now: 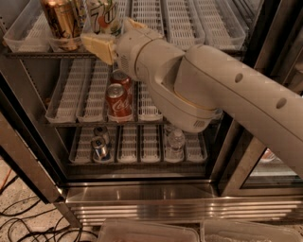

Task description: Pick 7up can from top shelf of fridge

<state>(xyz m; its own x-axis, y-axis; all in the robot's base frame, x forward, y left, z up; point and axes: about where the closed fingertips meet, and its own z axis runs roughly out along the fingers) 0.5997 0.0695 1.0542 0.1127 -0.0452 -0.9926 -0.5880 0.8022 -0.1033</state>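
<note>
The 7up can (105,13), whitish with green lettering, stands near the front of the top shelf (182,23) of the fridge (142,199), just right of a gold-bronze can (60,21). My gripper (115,35) is at the shelf's front edge, directly below and in front of the 7up can. It is open: one tan finger (98,46) reaches left under the can and the other (134,23) sits at the can's right side. The can's base is hidden behind the gripper. My bulky arm (213,90) crosses from the right.
Two red cola cans (117,100) stand one behind the other on the middle shelf. The bottom shelf holds silver cans (99,146) and a clear bottle (175,140). The open door frame (28,165) runs along the left. Cables (28,222) lie on the floor.
</note>
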